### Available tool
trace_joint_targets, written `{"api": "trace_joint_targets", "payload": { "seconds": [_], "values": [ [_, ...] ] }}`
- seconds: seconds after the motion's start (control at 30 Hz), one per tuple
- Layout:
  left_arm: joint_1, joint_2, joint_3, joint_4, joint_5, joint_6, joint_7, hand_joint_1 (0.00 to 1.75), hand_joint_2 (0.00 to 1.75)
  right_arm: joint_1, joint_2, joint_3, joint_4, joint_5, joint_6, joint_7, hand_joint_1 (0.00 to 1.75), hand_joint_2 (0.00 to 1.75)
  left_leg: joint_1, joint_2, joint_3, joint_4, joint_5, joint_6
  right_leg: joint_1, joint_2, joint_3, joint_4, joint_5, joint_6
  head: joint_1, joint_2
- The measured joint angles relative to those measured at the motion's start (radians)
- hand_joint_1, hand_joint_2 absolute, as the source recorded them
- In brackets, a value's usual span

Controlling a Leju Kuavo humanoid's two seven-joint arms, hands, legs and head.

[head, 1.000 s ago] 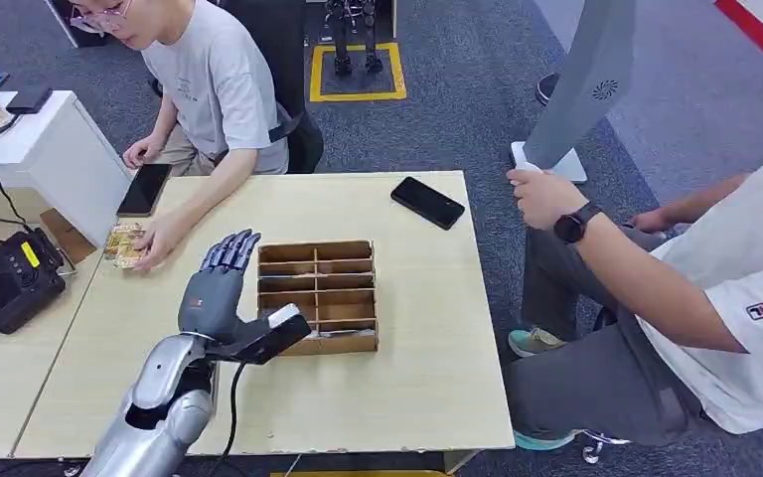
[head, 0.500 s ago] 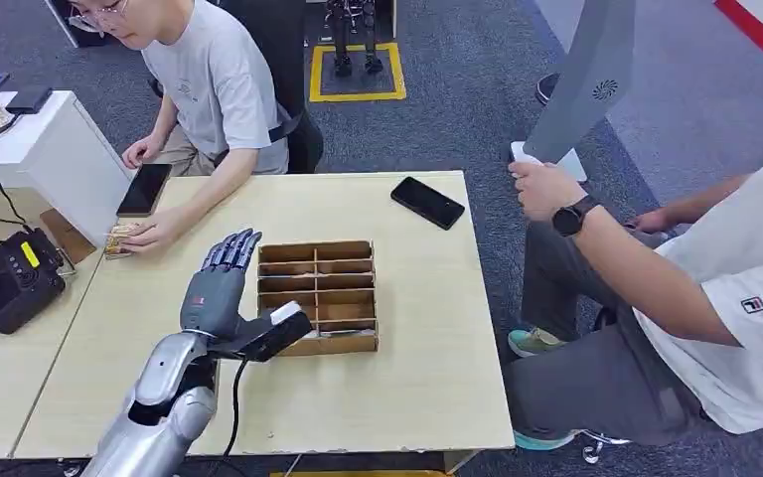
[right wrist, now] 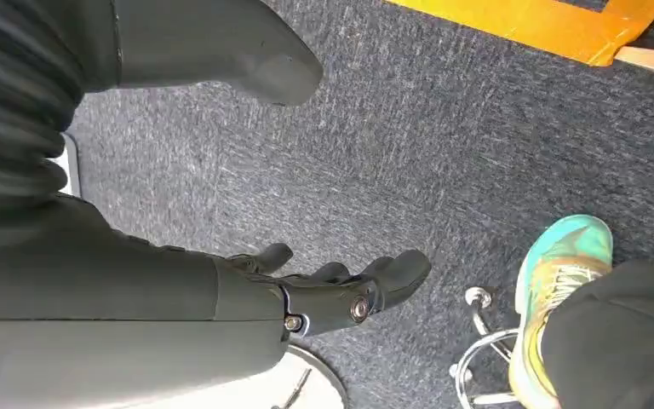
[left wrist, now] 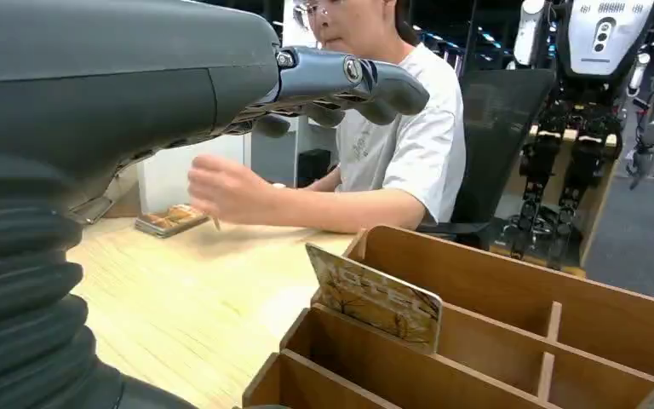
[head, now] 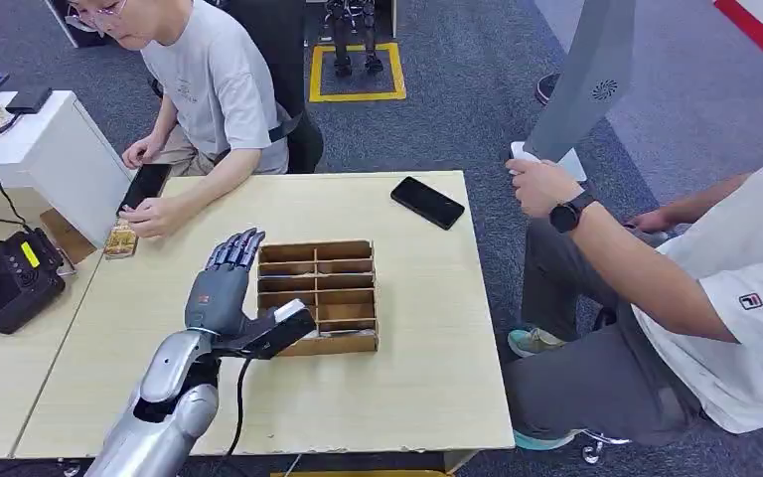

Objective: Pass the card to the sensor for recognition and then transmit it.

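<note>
1. Seated person's hand (head: 152,214) is lifting off the card stack (head: 120,239) since a second ago; your left hand (head: 221,283) is barely shifting, edging slightly toward the organizer.
2. Left hand is hovering with fingers (left wrist: 353,81) spread, grasping nothing; right hand (right wrist: 324,290) is hanging loosely open over the carpet.
3. Card (left wrist: 373,296) is standing tilted in the wooden organizer (head: 318,294), just beyond and below the left fingertips.
4. It's looking thin, light, stiff, likely slick; you're best pinching its exposed top edge.
</note>
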Motion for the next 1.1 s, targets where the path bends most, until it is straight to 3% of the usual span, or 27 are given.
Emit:
{"api": "trace_joint_targets", "payload": {
  "seconds": [0.37,0.53,1.1],
  "values": [
    [-0.007,-0.002,0.000,0.008,0.000,0.001,0.001,0.00,1.75,-0.004,-0.004,0.008,0.009,-0.002,-0.005,0.002,0.00,1.75,0.000,0.000,0.000,0.000,0.000,0.000,0.000,0.000,0.000,0.000,0.000,0.000,0.000,0.000],
    [-0.027,-0.008,0.000,0.039,-0.011,0.010,0.012,0.00,1.75,-0.010,-0.023,0.054,0.037,-0.005,-0.021,0.011,0.00,1.75,0.000,0.000,0.000,0.000,0.000,0.000,0.000,0.000,0.000,0.000,0.000,0.000,0.000,0.000],
    [-0.032,-0.007,0.002,0.057,-0.011,0.013,0.020,0.00,1.75,-0.012,-0.039,0.097,0.061,-0.032,-0.032,0.026,0.00,1.75,0.000,0.000,0.000,0.000,0.000,0.000,0.000,0.000,0.000,0.000,0.000,0.000,0.000,0.000]
  ]
}}
